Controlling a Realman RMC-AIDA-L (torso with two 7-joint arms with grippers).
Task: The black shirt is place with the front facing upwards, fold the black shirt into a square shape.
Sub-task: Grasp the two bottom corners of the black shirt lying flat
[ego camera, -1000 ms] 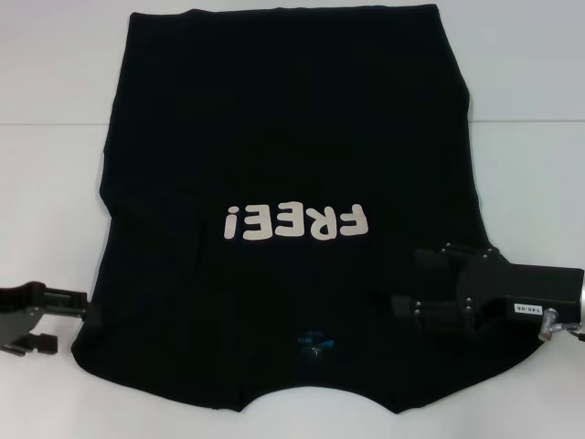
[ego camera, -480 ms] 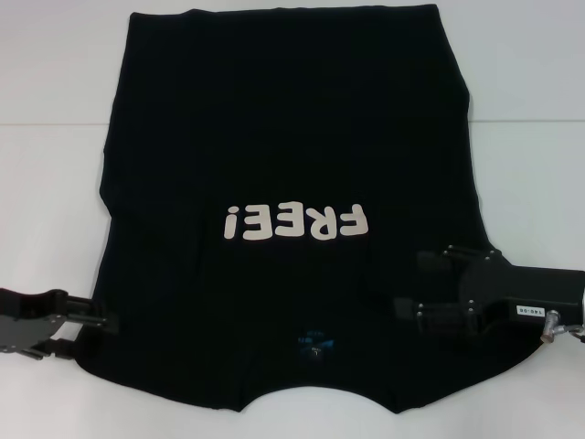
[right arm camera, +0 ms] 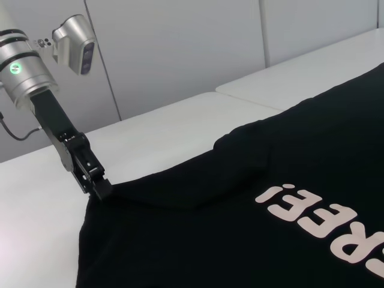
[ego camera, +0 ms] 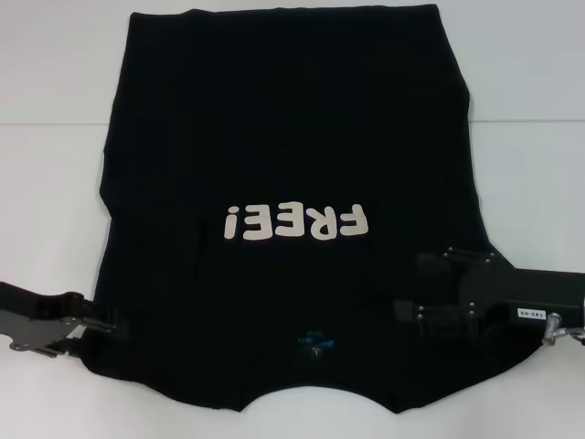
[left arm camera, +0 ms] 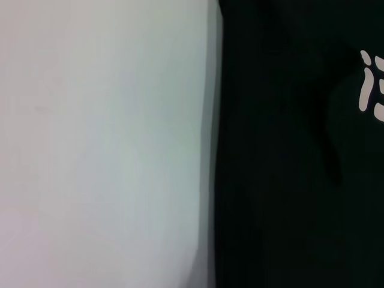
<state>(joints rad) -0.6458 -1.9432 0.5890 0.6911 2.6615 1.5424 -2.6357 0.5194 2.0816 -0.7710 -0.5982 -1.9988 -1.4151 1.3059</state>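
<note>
Both grippers at the shirt's near corners, shirt flat on the worktop.

Left to right for you: left gripper (ego camera: 102,322) sits at the left side edge of the large black cloth T-shirt (ego camera: 292,137), fingers still open at the fabric edge there, cloth slightly lifted. Shirt lies face up on the white worktop (ego camera: 55,82), white "FREE!" lettering (ego camera: 297,222) mid-chest, small blue neck label (ego camera: 315,343) at the near side. Right gripper (ego camera: 416,283) is over the right shoulder area; fingers look apart, one either side of a fold.

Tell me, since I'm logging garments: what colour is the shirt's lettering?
White on the black shirt, clearest in the head view.
</note>
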